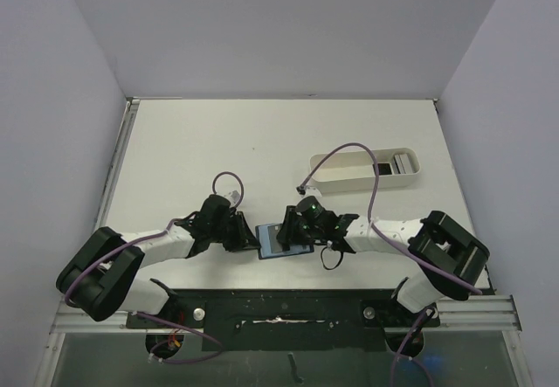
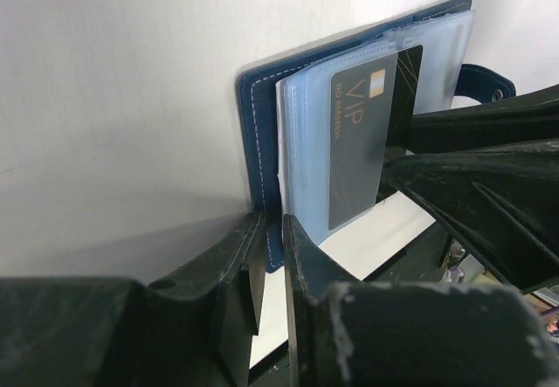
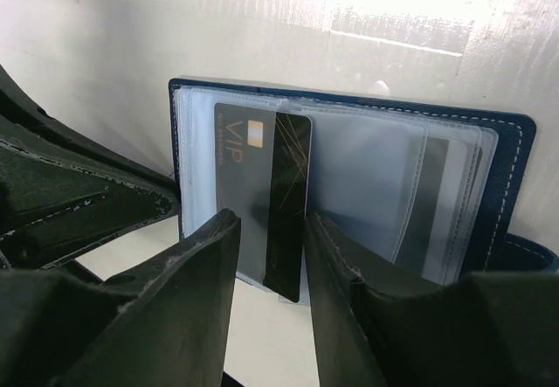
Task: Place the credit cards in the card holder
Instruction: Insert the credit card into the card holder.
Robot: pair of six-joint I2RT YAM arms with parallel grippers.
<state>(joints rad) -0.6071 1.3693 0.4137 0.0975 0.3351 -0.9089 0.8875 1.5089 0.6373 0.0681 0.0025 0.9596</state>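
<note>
Card holder (image 1: pixel 278 240), a navy-blue folding wallet, lies open on the white table (image 1: pixel 262 142) near its front edge, seen from above between the two arms. The left gripper (image 1: pixel 249 238) meets its left edge and the right gripper (image 1: pixel 295 231) sits over its right half. A long white tray (image 1: pixel 342 178) stands well apart, farther back on the right. From the left wrist camera, the left gripper (image 2: pixel 272 260) is clamped on the stitched edge of the navy cover (image 2: pixel 259 134), with its two fingers pressed close on either side of it. Pale clear sleeves (image 2: pixel 301 142) fan out from the cover. A dark credit card marked VIP (image 2: pixel 354 160) shows in one sleeve, and its black end sticks out of the sleeve. The dark fingers of the other arm fill the right side of this view. From the right wrist camera, the right gripper (image 3: pixel 273 223) has its jaws parted around the card's black end (image 3: pixel 290 186), which has fine gold lines. A gap shows between the card and the left finger (image 3: pixel 205 265), so the card is not pinched. This card is the VIP card (image 3: pixel 240 151), its black end still out of the sleeve (image 3: pixel 367 177). Another greyish card (image 3: pixel 430 195) sits in a sleeve farther right, near the stitched cover edge (image 3: pixel 511 142).
</note>
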